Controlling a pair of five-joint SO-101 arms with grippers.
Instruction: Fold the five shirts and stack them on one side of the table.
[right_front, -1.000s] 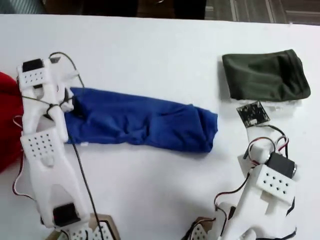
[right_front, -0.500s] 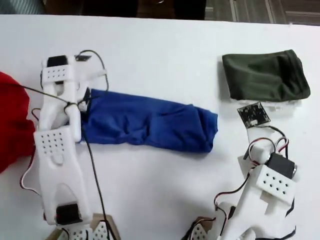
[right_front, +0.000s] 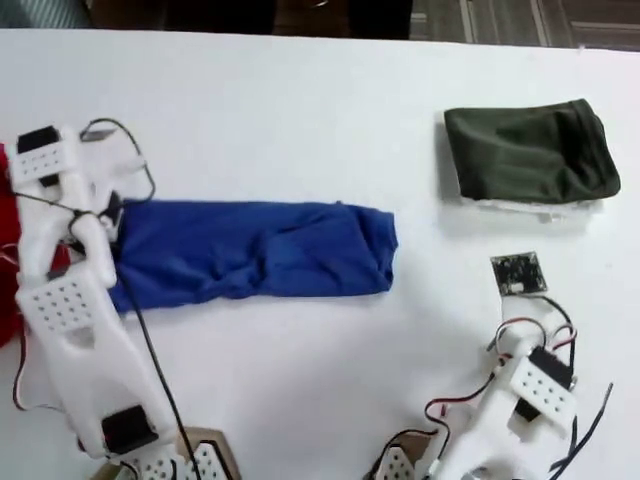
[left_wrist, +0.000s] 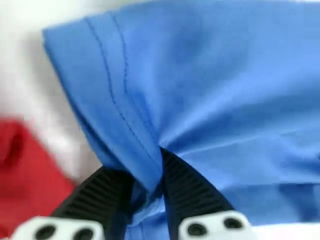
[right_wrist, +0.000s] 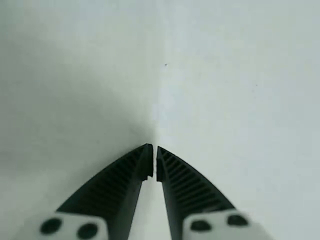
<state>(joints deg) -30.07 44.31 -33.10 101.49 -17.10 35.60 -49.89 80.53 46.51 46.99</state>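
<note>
Overhead, a green shirt (right_front: 527, 152) is lying folded by the counter's (right_front: 300, 100) right edge, the blue shirt (right_front: 250, 250) mid-counter and half-folded, a red shirt (right_front: 8, 290) waiting at the left edge. Left wrist: the left end effector (left_wrist: 147, 170) is pinching blue cloth. Right wrist: the right end effector (right_wrist: 154, 162) is hovering, pressed together.

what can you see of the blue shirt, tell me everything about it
The blue shirt is soft, bright blue fabric, folded into a long, rumpled band lying flat across the white table. The left wrist view shows a stitched hem at one end. The left gripper is shut on that end, bunching the cloth. The folded dark green shirt lies apart from it.
</note>
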